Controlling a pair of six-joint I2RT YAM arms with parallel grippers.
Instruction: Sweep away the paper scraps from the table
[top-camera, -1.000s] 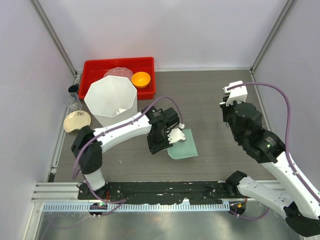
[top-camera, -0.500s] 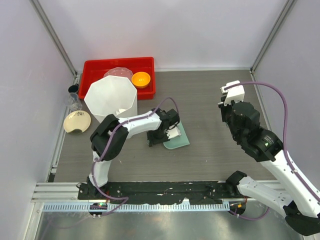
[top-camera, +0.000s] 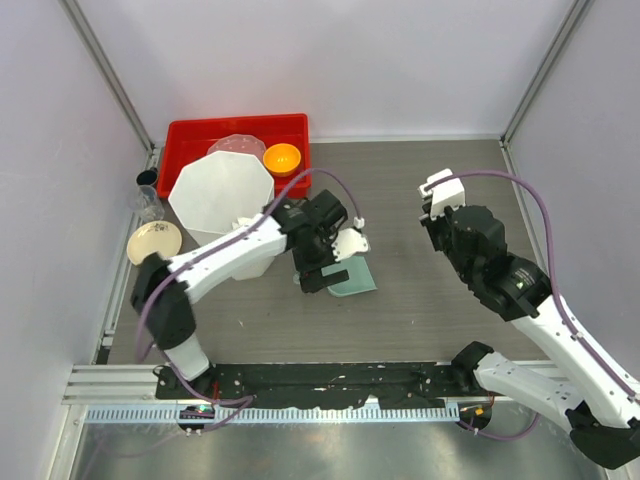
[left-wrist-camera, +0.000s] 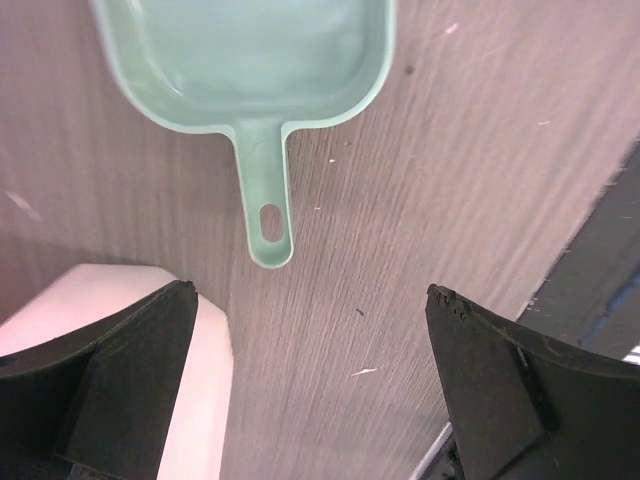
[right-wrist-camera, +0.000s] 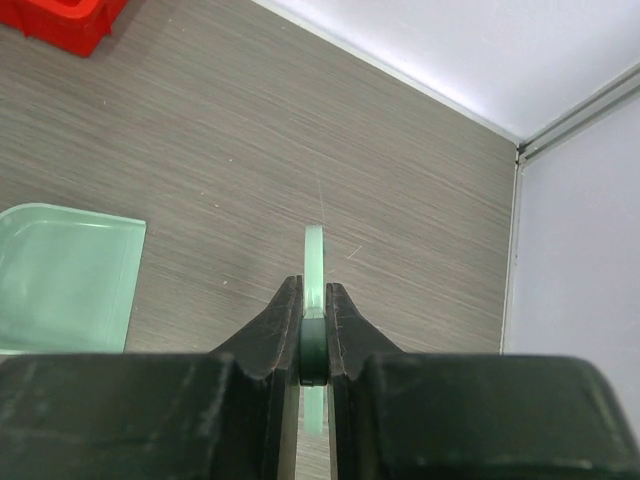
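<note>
**A:** Where are the paper scraps?

**B:** I cannot make out a single wad in any view. The dark grey-brown wood-grain table (top-camera: 410, 300) shows only a few tiny white flecks (left-wrist-camera: 363, 372), seen from the left wrist

**A:** And the containers?

**B:** A mint-green plastic dustpan (left-wrist-camera: 260, 60) lies flat on the table near its middle. Its pan shows bare green plastic. A tall white faceted bin (top-camera: 222, 195) stands on the table just in front of a red plastic tray (top-camera: 185, 140). The bin's inside is white on white, so I cannot tell what it holds

**A:** What sits in the tray?

**B:** A translucent pink bowl (top-camera: 237, 146) and a small orange bowl (top-camera: 282, 158), side by side behind the bin. I cannot tell what is in either. A round tan dish (top-camera: 153, 243) rests on the table just left of the bin

**A:** How do the pincers stand?

**B:** The left gripper (left-wrist-camera: 310, 295) is released, its fingers (left-wrist-camera: 120, 370) spread wide. The end of the dustpan's handle lies just ahead of the gap between them, untouched. The right gripper (right-wrist-camera: 314, 300) is clenched on a thin pale green plastic piece (right-wrist-camera: 314, 250), which shows edge-on between its fingers. That gripper hangs above the table to the right of the dustpan, apart from it
</note>
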